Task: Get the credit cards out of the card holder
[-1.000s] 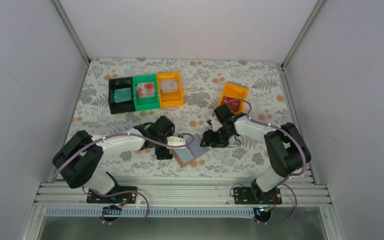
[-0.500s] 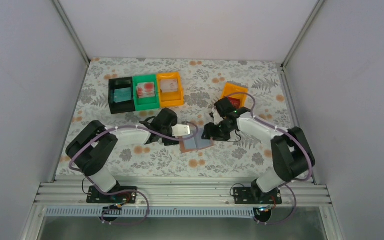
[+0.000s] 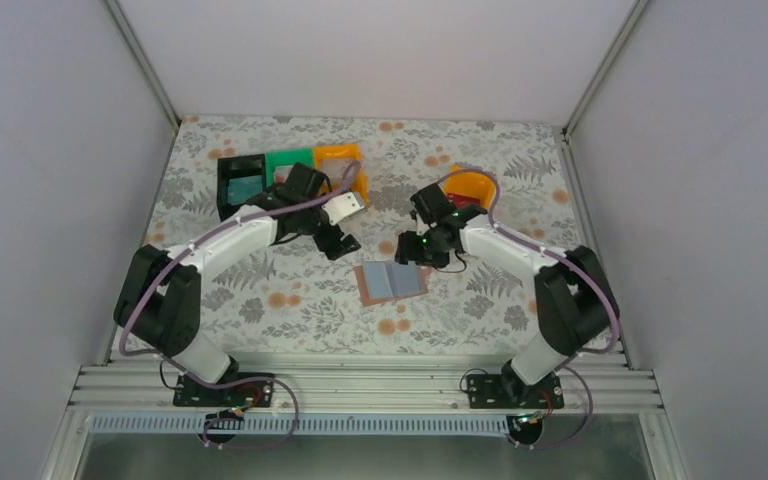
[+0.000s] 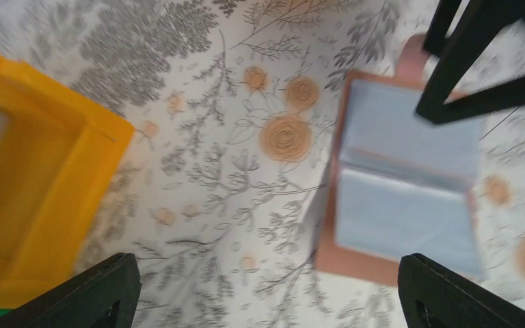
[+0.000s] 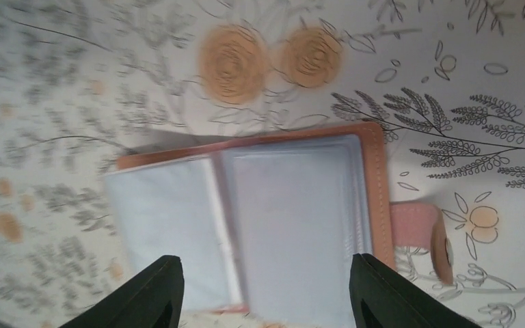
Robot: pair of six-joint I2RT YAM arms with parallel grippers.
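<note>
Left gripper [image 4: 266,283] now away beside orange bin [image 4: 75,113], released; right gripper [image 5: 265,273] released, over open card holder [image 5: 280,205].

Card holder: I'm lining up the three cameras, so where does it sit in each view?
Top external: card holder at centre, lying open.
Left wrist: card holder right of centre.
Right wrist: card holder at lower centre.
Shared landmark: the floral tablecloth under it.

White arms [image 3: 240,238], black joints [image 3: 565,300], black pincers [image 4: 266,263] [image 5: 265,263] — purple cables [image 3: 140,300].

no legible text or numbers, card holder [image 5: 287,205] included
</note>
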